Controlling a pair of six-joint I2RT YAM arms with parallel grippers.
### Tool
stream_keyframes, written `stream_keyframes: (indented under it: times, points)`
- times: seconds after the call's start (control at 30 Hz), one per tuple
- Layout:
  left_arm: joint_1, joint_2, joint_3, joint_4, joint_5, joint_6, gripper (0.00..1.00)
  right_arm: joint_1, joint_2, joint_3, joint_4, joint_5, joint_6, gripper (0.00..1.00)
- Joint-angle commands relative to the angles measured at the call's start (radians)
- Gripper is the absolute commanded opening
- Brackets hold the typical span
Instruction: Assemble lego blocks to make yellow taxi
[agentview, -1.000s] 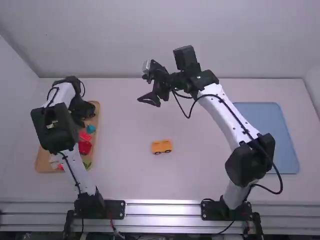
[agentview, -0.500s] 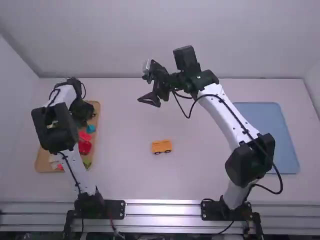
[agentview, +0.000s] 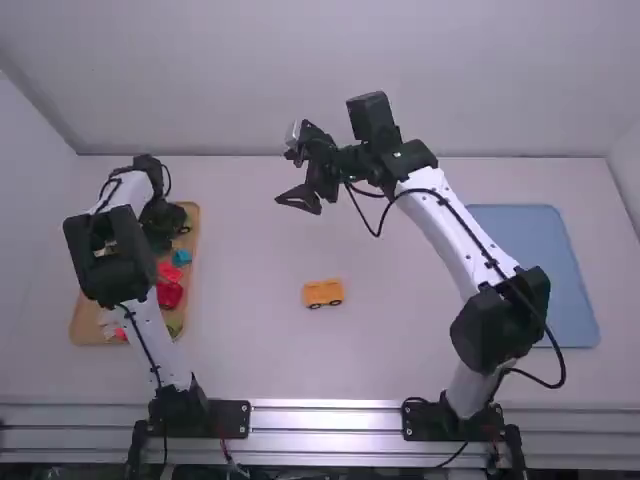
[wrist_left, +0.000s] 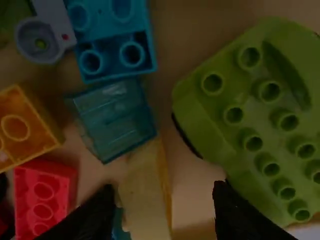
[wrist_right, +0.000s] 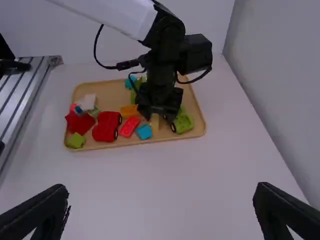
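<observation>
An orange-yellow block car base with dark wheels (agentview: 323, 292) sits mid-table. Over the far part of the wooden tray is my left gripper (agentview: 163, 228). In the left wrist view my left gripper (wrist_left: 162, 210) is open, and a pale yellow block (wrist_left: 144, 197) lies between its fingers, nearer one of them. Beside that block are a clear teal block (wrist_left: 117, 120) and a green studded piece (wrist_left: 250, 115). High above the table's far middle, my right gripper (agentview: 298, 199) is held away from the car base. Seen from its wrist, the right gripper (wrist_right: 162, 207) is open with nothing between its fingers.
The wooden tray (wrist_right: 165, 140) holds red (wrist_right: 106, 126), green, orange (wrist_left: 22, 127) and blue pieces close together. On the right side of the table lies a blue tray (agentview: 545, 270). The right forearm spans the space between car base and blue tray.
My left gripper has shifted slightly over the tray's far part, uncovering more of a blue block. The right arm and the car base have kept their places.
</observation>
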Motion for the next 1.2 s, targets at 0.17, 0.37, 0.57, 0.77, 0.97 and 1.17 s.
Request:
stream_keyframes:
  times: [0.17,0.37,0.57,0.77,0.97,1.17]
  points:
    - [-0.001,0.008,-0.066,0.042,0.002,-0.007,0.55,0.000,-0.012,-0.005,-0.003,-0.005,-0.001,0.99]
    - [0.003,0.008,-0.080,0.061,0.021,-0.007,0.56,0.000,-0.012,-0.005,-0.003,-0.005,-0.002,0.99]
    - [0.002,0.008,-0.080,0.066,0.011,-0.038,0.46,0.000,-0.012,-0.005,-0.003,-0.005,-0.008,0.99]
    - [0.004,0.008,-0.080,0.059,0.017,-0.056,0.44,-0.001,-0.012,-0.005,-0.004,-0.005,-0.008,0.99]
    - [0.005,0.008,-0.080,0.059,0.009,-0.049,0.45,0.001,-0.012,-0.005,-0.004,-0.006,-0.008,0.99]
    - [0.005,0.008,-0.080,0.071,0.012,-0.052,0.36,0.001,-0.012,-0.005,-0.011,-0.005,-0.008,0.99]
